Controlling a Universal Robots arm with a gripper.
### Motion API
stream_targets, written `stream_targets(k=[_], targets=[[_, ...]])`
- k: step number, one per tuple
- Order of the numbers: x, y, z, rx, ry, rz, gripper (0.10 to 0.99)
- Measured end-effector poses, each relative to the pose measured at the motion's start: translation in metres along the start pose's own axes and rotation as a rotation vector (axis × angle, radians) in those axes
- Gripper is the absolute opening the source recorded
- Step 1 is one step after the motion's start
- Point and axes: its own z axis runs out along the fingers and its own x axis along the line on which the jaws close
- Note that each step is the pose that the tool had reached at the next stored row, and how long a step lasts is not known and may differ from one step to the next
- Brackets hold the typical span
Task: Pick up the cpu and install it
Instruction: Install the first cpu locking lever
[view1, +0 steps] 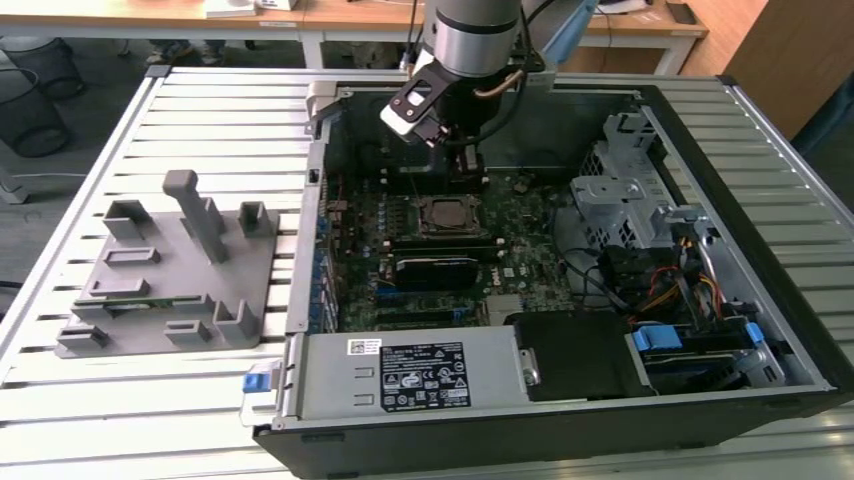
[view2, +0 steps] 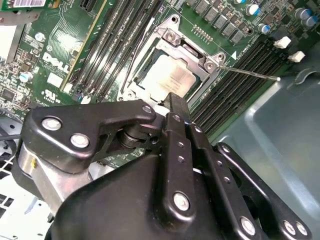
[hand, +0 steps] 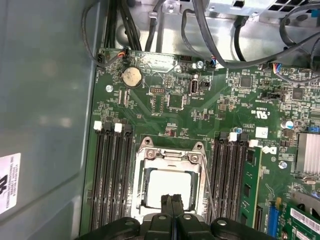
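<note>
First wrist view: cpu (hand: 169, 186) just beyond tool (hand: 173, 205).

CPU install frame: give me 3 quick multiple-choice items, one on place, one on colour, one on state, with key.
1. Where is the cpu?
A. On the grey fixture block
B. In the motherboard socket
C. On the slatted table

2. What colour is the motherboard?
A. Green
B. Blue
C. Red

3. How does the end effector stand?
A. Wide open beside the case
B. Fingers closed together, over the socket, holding nothing
C. Carrying the chip over the table

Key: 1 B, both wrist views show the silver chip inside the socket's metal frame. 2 A, the board is green in both wrist views. 3 B, the first wrist view shows the fingertips pressed together just above the chip.
</note>
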Motion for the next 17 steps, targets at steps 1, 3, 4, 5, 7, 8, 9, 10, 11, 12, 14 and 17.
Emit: stream_targets(k=[1, 3, 4, 5, 7, 8, 9, 10, 11, 12, 14, 17], targets=[[0.0000, -0.0001, -0.0012, 0.000, -0.0006, -0.001, 0.106], [0.0000, -0.0002, -0.0033, 0.000, -0.0016, -0.004, 0.106], [0.0000, -0.0001, -0.0035, 0.000, -0.0017, -0.007, 0.106], [0.0000, -0.0001, -0.0034, 0.000, -0.0017, -0.012, 0.106], [0.0000, -0.0002, -0.0035, 0.000, -0.0018, -0.040, 0.106], [0.0000, -0.0002, -0.0034, 0.000, -0.0019, -0.058, 0.106], [0.0000, -0.0002, -0.0033, 0.000, -0.0018, -0.076, 0.106], [0.0000, -0.0002, -0.0030, 0.000, -0.0018, -0.094, 0.106], [0.0000, -0.0002, -0.0027, 0.000, -0.0025, -0.110, 0.106], [0.0000, -0.0002, -0.0025, 0.000, -0.0031, -0.124, 0.106], [0.0000, -0.0002, -0.0024, 0.000, -0.0036, -0.144, 0.106], [0.0000, -0.0002, -0.0022, 0.000, -0.0034, -0.155, 0.106]])
